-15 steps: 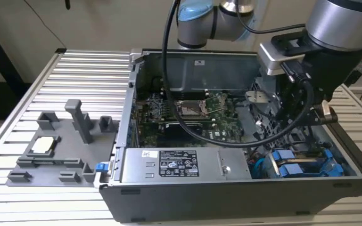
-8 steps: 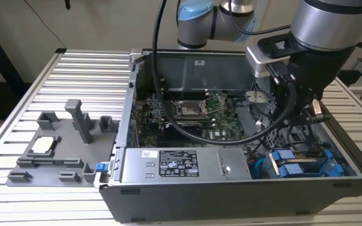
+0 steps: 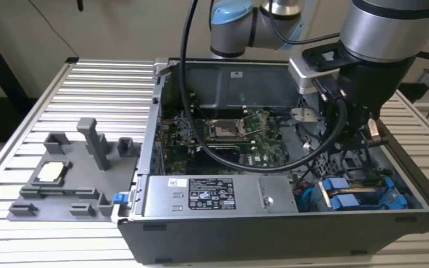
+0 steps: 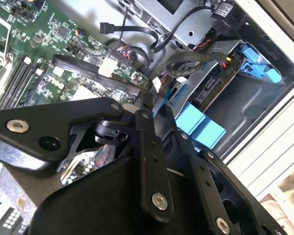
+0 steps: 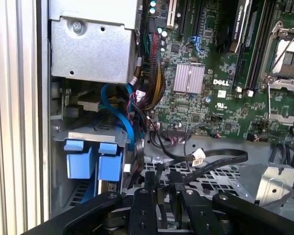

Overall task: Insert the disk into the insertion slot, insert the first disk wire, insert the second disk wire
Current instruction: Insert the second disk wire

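Pincer [image 5: 167, 190] of mine hangs low inside the open computer case [image 3: 274, 240], over the perforated grey cage [image 5: 220, 178]; whether it is clenched or released I cannot tell. Just beyond it a black cable [image 5: 225, 157] with a white label [image 5: 198, 157] lies across that cage. In the exterior view, at six o'clock from my wrist [image 3: 363, 95], the blue-framed disk [image 3: 382, 196] sits inside the insertion slot [image 4: 242, 105], whose grey wall shows in the second wrist view. The motherboard [image 3: 222, 134] lies at nine o'clock, the silver power supply [image 3: 214, 195] at eight, and farther out at nine a grey fixture [image 3: 58, 178] rests on the slatted table [image 3: 103, 84].
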`<state>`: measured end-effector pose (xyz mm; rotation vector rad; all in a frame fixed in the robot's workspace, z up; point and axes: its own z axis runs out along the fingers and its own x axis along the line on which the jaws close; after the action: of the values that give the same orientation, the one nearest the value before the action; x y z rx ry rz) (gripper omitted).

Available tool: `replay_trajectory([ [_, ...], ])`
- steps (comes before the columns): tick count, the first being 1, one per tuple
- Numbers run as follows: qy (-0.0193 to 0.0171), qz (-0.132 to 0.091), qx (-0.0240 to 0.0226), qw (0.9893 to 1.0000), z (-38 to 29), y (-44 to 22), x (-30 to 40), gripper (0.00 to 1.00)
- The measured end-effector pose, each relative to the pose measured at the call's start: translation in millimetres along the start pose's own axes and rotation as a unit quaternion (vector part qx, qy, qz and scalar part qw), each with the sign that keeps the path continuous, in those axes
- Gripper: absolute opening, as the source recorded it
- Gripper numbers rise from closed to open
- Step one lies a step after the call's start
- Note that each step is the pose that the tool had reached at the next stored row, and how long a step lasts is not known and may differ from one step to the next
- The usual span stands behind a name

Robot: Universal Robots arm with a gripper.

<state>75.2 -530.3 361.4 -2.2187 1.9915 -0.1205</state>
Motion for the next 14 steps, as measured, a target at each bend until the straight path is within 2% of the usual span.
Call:
replay_trajectory([
  [7, 0.0006, 0.0, 0.0, 1.0, 0.0, 0.0, 0.0, 0.27],
  [10, 0.0008, 0.0, -0.0001, 1.0, 0.1, 0.0, 0.0, 0.25],
  [11, 0.0009, 0.0, -0.0001, 1.0, 0.0, 0.0, 0.0, 0.18],
  [14, 0.0011, 0.0, -0.0001, 1.0, 0.1, 0.0, 0.0, 0.18],
])
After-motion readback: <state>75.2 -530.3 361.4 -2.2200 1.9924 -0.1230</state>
